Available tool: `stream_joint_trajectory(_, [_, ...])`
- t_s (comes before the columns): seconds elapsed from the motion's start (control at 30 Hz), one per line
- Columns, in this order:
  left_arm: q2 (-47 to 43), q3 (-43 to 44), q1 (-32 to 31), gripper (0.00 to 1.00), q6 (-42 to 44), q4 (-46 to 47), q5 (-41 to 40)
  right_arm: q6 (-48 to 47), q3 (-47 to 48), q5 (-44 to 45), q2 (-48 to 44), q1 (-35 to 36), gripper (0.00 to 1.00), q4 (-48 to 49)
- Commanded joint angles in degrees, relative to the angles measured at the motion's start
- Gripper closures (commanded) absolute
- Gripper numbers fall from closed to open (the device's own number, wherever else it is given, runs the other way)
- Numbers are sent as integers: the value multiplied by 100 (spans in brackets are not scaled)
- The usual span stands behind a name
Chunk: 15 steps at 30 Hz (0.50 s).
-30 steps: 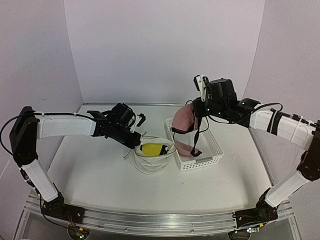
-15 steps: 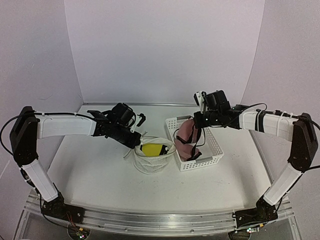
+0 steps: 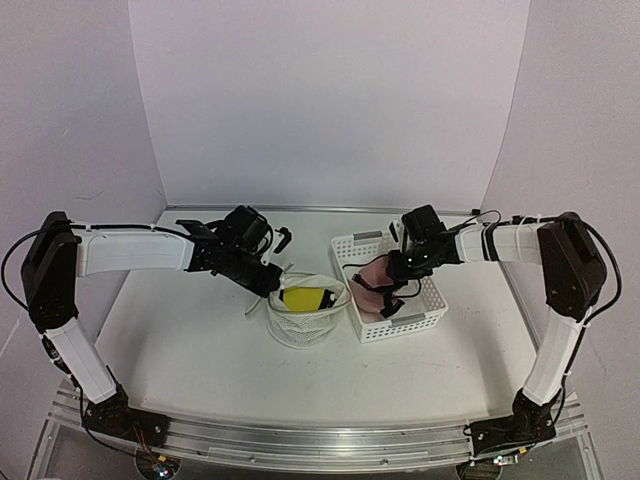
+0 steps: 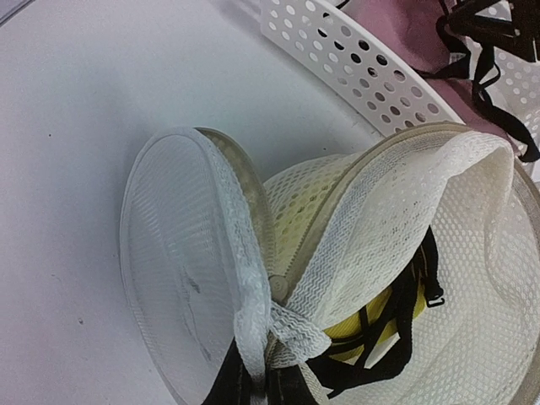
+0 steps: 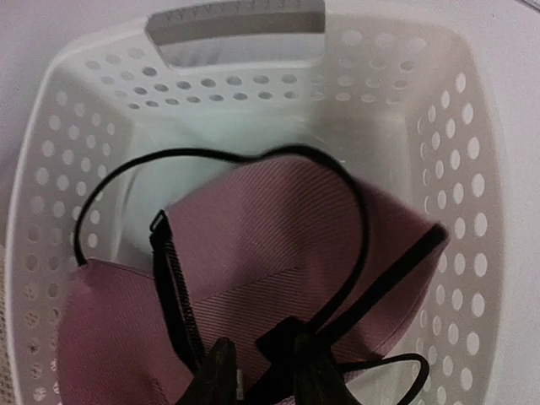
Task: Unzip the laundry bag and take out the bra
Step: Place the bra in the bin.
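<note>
The white mesh laundry bag (image 3: 305,318) stands unzipped near the table's middle. Its round lid (image 4: 177,261) is flopped open to the left. A yellow bra (image 3: 305,298) with black straps lies inside the bag (image 4: 371,316). My left gripper (image 3: 270,283) is shut on the bag's rim seam by the zip (image 4: 261,384). A pink bra (image 3: 375,275) with black straps rests in the white basket (image 3: 415,320). My right gripper (image 3: 398,272) is low over it, jaws slightly apart, a black strap lying loose between the fingertips (image 5: 268,375).
The perforated basket (image 5: 481,211) sits just right of the bag, its wall touching or nearly touching the mesh. The purple back wall and side walls enclose the white table (image 3: 180,340).
My right arm came down from above the basket and laid the pink bra inside it. Its jaws then parted. The left arm and the bag stayed still.
</note>
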Motion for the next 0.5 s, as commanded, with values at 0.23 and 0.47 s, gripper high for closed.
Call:
stream_joint_trajectory(0.23, [-43,171,-32,100,-124,-18,-363,-50,295,618,-557,-12,51,-374])
stream_joint_trajectory(0.47, [-88,110,-30,100,-253,188,-667,-269,564,951,-1175,-12,46,-904])
